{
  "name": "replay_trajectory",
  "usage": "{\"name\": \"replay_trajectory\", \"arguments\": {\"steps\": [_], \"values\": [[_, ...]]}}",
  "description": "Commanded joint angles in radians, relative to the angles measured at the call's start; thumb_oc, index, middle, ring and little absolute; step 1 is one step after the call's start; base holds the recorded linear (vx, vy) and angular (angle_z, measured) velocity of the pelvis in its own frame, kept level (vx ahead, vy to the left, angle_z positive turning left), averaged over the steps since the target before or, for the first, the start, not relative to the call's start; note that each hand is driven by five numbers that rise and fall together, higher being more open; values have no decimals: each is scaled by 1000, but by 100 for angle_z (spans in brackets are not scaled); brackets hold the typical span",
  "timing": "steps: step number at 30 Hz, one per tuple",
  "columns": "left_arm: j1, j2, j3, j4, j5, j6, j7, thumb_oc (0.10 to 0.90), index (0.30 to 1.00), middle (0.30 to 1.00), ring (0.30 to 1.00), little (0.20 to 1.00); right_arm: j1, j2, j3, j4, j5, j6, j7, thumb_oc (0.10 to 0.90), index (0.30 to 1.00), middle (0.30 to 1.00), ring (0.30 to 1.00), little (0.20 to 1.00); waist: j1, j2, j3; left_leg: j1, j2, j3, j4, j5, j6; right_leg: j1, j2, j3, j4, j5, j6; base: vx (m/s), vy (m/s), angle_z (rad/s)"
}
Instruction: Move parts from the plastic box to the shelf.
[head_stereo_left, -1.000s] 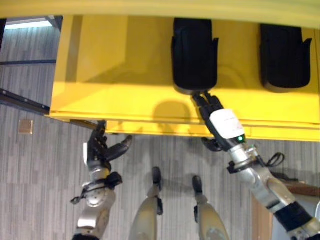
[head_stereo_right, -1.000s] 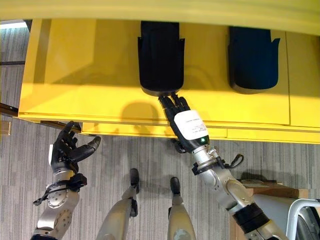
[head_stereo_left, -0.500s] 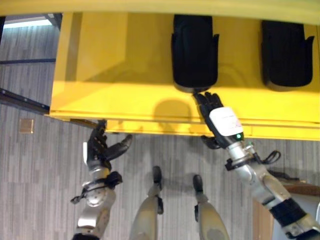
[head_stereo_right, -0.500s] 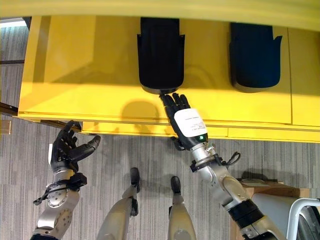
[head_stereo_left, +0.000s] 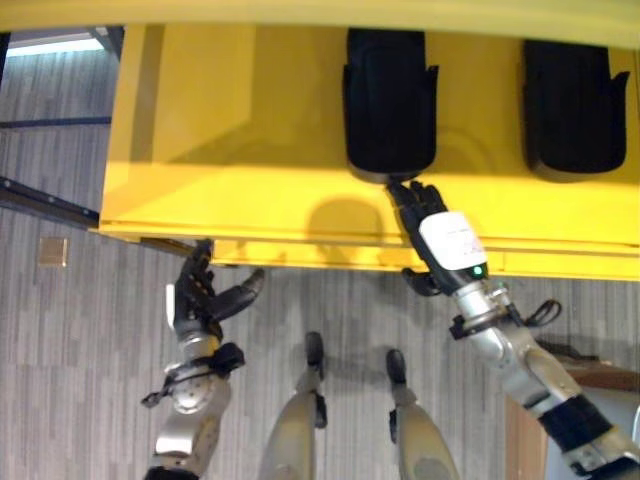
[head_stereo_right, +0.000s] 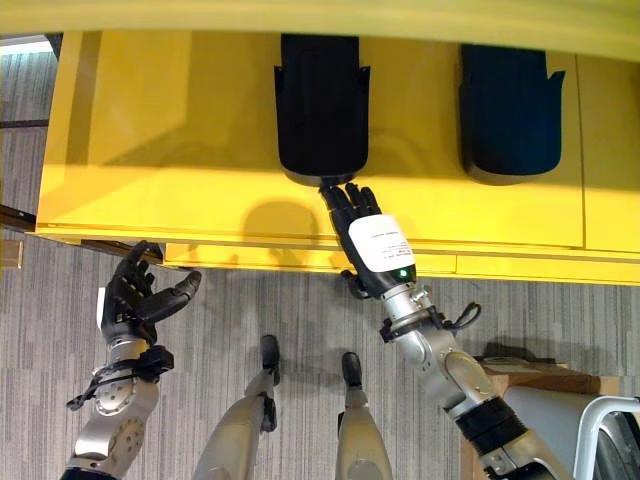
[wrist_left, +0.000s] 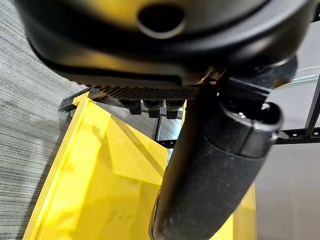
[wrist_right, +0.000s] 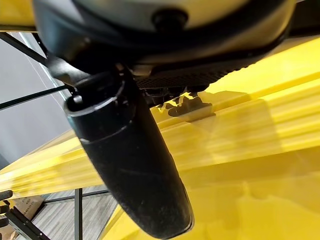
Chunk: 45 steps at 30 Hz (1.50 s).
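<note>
Black part (head_stereo_left: 389, 105) on yellow shelf (head_stereo_left: 240, 150), right robot hand (head_stereo_left: 432, 235) open, fingertips touching it, left robot hand (head_stereo_left: 200, 297) open.

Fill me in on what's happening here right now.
The robot stands at a yellow shelf that carries two black parts. Its right hand reaches over the shelf's front edge, fingers straight, their tips right at the near end of the left black part, not gripping it. The other black part sits further right, untouched. The left hand hangs open below the shelf edge, holding nothing.
</note>
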Motion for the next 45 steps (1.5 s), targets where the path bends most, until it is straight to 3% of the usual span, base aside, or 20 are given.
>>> {"name": "replay_trajectory", "arguments": {"steps": [1, 45], "values": [[-74, 15, 38, -47, 20, -102, -6, 900, 1000, 1000, 1000, 1000, -83, 0, -2, -43, -11, -25, -91, 900, 1000, 1000, 1000, 1000, -2, -2, -75, 13, 87, 41, 149, -136, -65, -77, -29, 30, 138, -63, -4, 0, 0, 0], [-84, 14, 30, -49, 14, -106, -6, 900, 1000, 1000, 1000, 1000, -133, 35, -7, -31, 5, -12, -116, 900, 1000, 1000, 1000, 1000, 7, 6, -71, 1, 81, 34, 161, -142, -62, -84, -31, 27, 145, -62, -6, 0, 0, 0]]}}
